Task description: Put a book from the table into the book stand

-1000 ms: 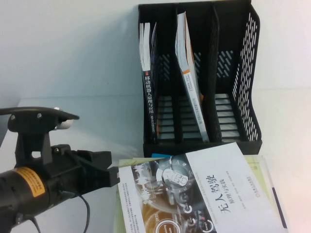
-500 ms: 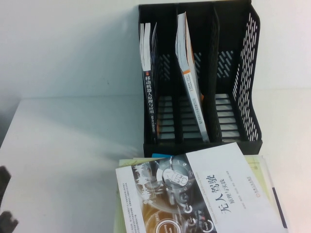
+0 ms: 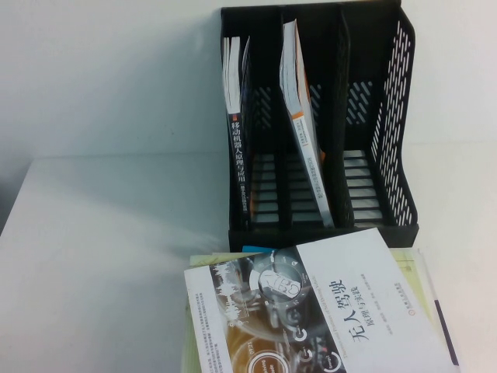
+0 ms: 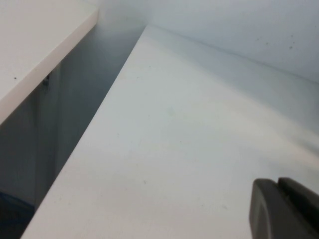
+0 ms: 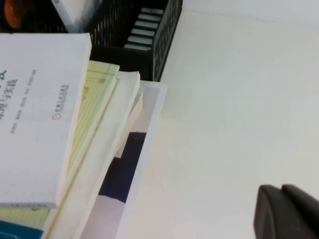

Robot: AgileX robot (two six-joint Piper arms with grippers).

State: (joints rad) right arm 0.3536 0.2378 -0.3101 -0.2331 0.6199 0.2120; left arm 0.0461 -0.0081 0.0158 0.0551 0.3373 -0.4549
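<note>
We see the white table [image 3: 101,256] filling most of the high view, with the black book stand [image 3: 392,155] at its far side, right of centre. The stand has three compartments: a dark-spined book [image 3: 235,140] stands in the left one, an orange-and-white book [image 3: 299,116] leans in the middle one, and the right one holds nothing. At the near edge, just in front of the stand, lies a pile of books, and the top book [image 3: 326,311], with a grey and white cover, rests flat on it and is touched by nothing. Neither arm shows in the high view. The left gripper [image 4: 284,209] appears only as a dark corner in its wrist view, over bare table near the table's left edge, and it is clenched. The right gripper [image 5: 286,211] shows likewise as a dark corner, over bare table to the right of the pile, and it is clenched too. We judge that the task is already under way, with the left arm just drawn back from the pile. The next move calls for one arm to reach the top book, take it by an edge, stand it upright and slip it into the free right compartment.
</note>
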